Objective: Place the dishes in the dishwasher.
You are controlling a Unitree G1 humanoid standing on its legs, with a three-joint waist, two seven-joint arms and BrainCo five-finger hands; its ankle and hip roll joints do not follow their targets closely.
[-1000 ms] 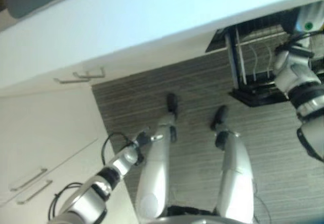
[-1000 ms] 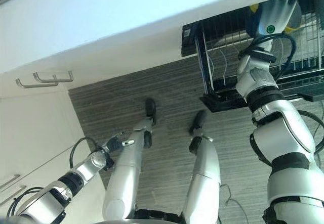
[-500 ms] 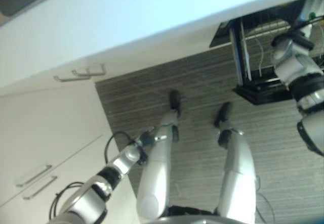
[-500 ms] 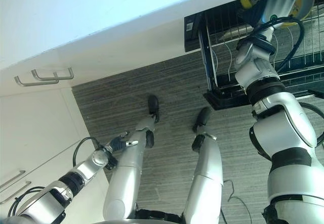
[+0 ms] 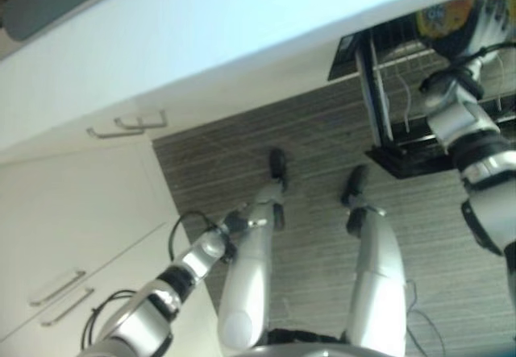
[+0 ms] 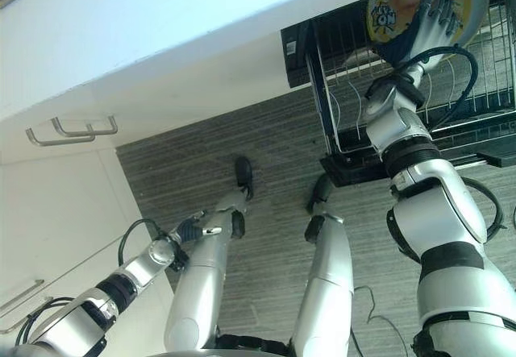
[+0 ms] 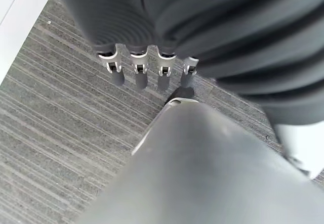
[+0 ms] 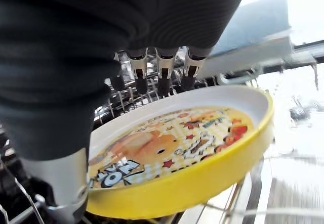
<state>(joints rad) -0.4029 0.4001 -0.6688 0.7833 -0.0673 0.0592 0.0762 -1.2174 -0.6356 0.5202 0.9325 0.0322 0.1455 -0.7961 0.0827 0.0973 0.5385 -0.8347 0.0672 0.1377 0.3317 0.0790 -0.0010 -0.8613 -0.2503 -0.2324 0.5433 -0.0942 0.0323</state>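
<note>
- At nine o'clock in the head views you have the white cabinet with its bar handles, and the pale bench running across the top.
- Your left hand hangs low at about seven o'clock over the striped floor, fingers straight and relaxed, holding nothing.
- At one to two o'clock the dishwasher rack stands pulled out, dark frame with thin wire tines.
- Your right hand is up over that rack, fingers spread over the plate's printed face with the thumb at the near side, so it is open at the plate. The plate is by this hand, at the rack, not gripped.
- The plate looks like a light, stiff, yellow-rimmed picture plate, probably plastic and slick; judge it unlikely to break but prone to slip. Hold it by the rim, thumb on the face, fingers behind.
- Against a second ago, the plate's printed face has come into view and the right hand has moved lower; the left hand is unchanged.
</note>
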